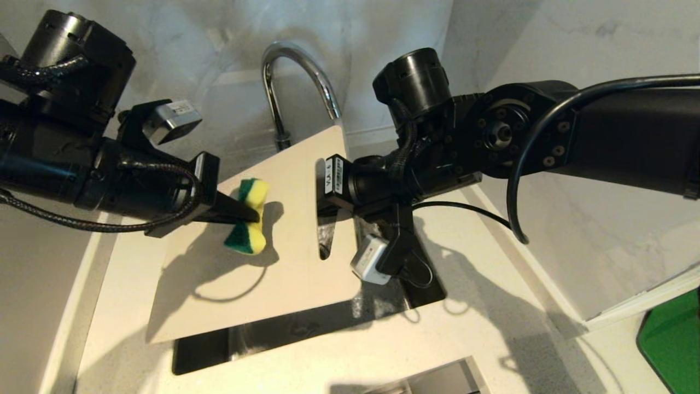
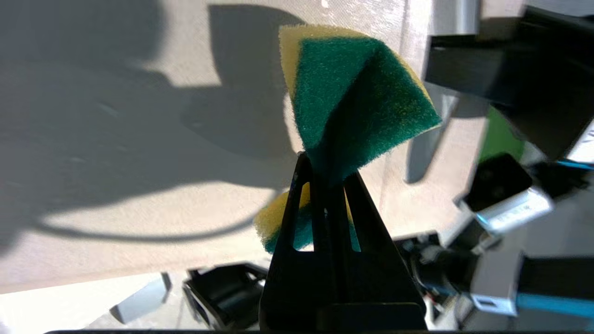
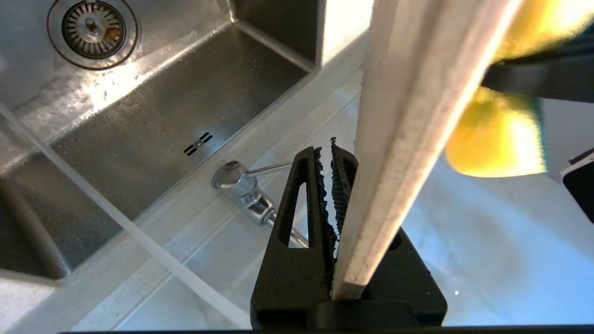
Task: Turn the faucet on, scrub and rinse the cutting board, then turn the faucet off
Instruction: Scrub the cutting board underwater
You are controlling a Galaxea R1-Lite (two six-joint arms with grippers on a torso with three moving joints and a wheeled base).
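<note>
Pale marble-look walls surround a cream countertop (image 1: 492, 328) with a stainless steel sink (image 1: 262, 334) sunk into it. At the back of the sink rises the faucet (image 1: 298, 71), a shiny chrome gooseneck whose arched spout curves over the basin; in the right wrist view its base and thin side lever (image 3: 267, 169) show on the counter ledge, and a clear stream of water (image 3: 116, 218) slants across that picture. The cutting board (image 1: 229, 273), a thin cream-white plastic rectangle with a long handle slot (image 1: 326, 230), is held tilted above the sink, hiding most of the basin. The right gripper (image 1: 322, 186) comes in from the right and pinches the board's edge at the slotted end, its fingers (image 3: 343, 185) pressed together on the board's thickness. The left gripper (image 1: 249, 214) comes in from the left over the board's face, its fingers pressed tight on a green-and-yellow sponge (image 1: 249, 219), squeezing it at the middle so both ends flare out like a bow. The sponge sits just above or against the board's upper face; whether it touches cannot be told. Its shadow and the arm's shadow fall on the board. A bright green flat object (image 1: 672, 339) shows at the far right edge of the head view.
</note>
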